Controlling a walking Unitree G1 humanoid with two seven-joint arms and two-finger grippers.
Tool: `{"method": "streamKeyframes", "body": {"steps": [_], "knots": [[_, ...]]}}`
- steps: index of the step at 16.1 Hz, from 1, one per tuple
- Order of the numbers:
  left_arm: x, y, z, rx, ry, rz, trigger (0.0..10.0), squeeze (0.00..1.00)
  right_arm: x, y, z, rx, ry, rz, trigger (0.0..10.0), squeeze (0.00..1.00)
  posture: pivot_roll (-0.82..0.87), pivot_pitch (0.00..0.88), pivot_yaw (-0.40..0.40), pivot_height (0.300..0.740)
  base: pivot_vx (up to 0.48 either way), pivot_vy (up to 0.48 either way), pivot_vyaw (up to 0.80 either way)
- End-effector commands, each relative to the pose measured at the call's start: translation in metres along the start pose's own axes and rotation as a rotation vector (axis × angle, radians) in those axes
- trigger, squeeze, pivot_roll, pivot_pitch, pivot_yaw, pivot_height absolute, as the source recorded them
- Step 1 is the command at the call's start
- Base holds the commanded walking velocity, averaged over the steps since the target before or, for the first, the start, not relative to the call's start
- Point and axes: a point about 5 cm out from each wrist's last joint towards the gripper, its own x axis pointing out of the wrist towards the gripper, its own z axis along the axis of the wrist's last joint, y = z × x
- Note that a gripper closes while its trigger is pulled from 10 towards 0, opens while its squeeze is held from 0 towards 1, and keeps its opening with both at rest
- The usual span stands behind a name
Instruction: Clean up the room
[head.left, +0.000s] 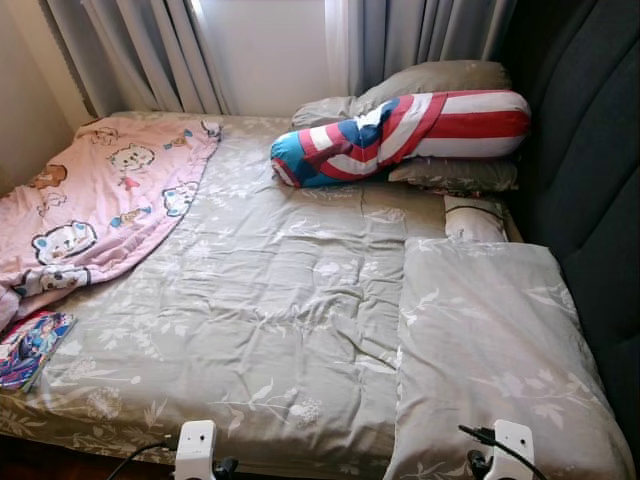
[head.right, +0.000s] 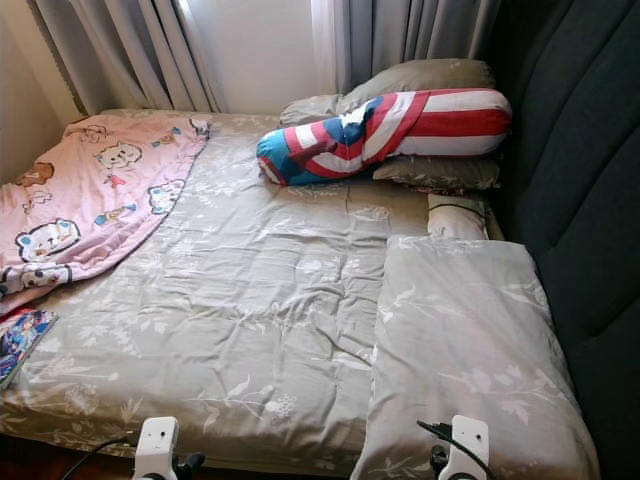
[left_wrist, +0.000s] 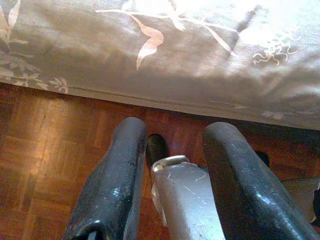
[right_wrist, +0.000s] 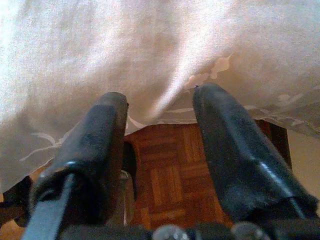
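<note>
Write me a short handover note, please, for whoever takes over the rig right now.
Left claw: open, empty, low at the near edge of the bed, above the wood floor.
Right claw: open, empty, beside the hanging grey sheet.
On the bed: pink blanket bunched at the left, striped bolster lying across grey pillows at the head, another pillow near right, a book at the left edge.
Done: nothing visibly tidied.
Left: probably fold the blanket, straighten the bolster and pillows, put the book away.
</note>
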Motion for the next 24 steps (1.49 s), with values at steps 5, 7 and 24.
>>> {"method": "streamKeyframes", "body": {"steps": [5,7,24], "knots": [[-0.001,0.002,-0.006,0.013,0.023,0.006,10.0,0.00,-0.001,0.003,-0.005,-0.021,0.024,0.020,10.0,0.00,0.00,0.070,0.010,0.740,0.000,0.000,0.00],[-0.001,0.002,-0.006,0.013,0.023,0.006,10.0,0.00,-0.001,0.003,-0.005,-0.021,0.024,0.020,10.0,0.00,0.00,0.070,0.010,0.740,0.000,0.000,0.00],[0.000,-0.005,-0.005,-0.014,0.011,0.021,10.0,0.00,-0.003,0.018,-0.014,-0.140,0.051,0.107,10.0,0.00,0.01,0.070,0.005,0.740,0.000,0.000,0.00]]}}
